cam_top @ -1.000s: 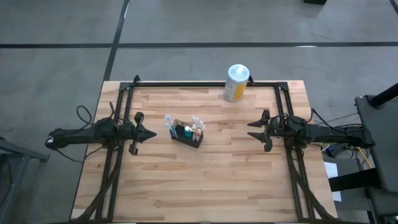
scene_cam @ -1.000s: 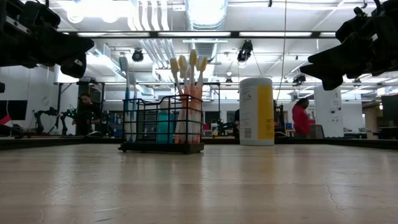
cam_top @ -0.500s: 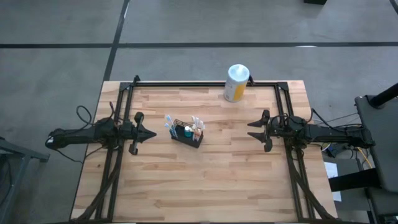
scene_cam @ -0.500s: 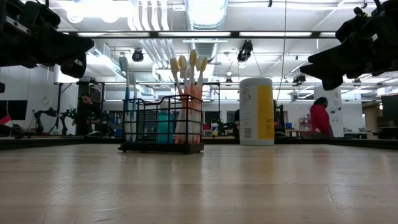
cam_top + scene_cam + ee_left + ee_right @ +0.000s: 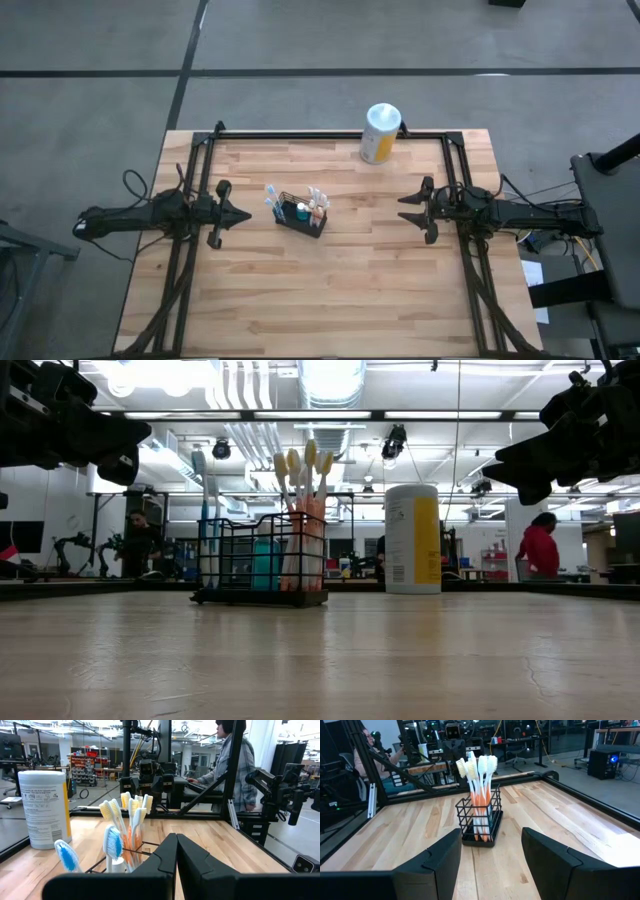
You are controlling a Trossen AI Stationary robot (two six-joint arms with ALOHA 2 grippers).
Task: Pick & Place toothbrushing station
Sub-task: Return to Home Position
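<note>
You see the basket [image 5: 479, 841] standing upright on the worktop [image 5: 330, 290], a little left of centre in the high view, between the two grippers and nearer the left one. It holds blue-bristled brushes [image 5: 113, 842] at the end toward the left arm, a blue bottle [image 5: 265, 565] in the middle, and orange-handled brushes [image 5: 479, 767] at the end toward the right arm. The left gripper [image 5: 245, 214] hangs above the worktop near the basket without touching it, its jaws pressed together on nothing. The right gripper [image 5: 403, 208] hangs over the worktop's right side, well apart from the basket and pointing at it, its jaws wide and empty. A white-topped canister [image 5: 380, 133] stands at the back edge, apart from everything. In the room behind, the low view shows a person in red [image 5: 540, 550].
</note>
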